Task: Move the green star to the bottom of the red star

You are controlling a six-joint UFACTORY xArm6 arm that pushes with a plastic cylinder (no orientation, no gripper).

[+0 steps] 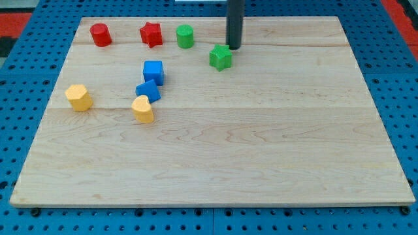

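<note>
The green star (221,57) lies on the wooden board near the view's top, right of centre. The red star (151,34) lies further left at the view's top. My tip (233,47) is at the end of the dark rod, just above and to the right of the green star, almost touching its upper right edge. A green cylinder (185,36) stands between the red star and the green star.
A red cylinder (100,34) stands at the top left. A blue cube (153,71) and a second blue block (147,89) lie below the red star. A yellow heart (143,109) and a yellow block (78,97) lie at the left. The wooden board (261,150) has blue pegboard around it.
</note>
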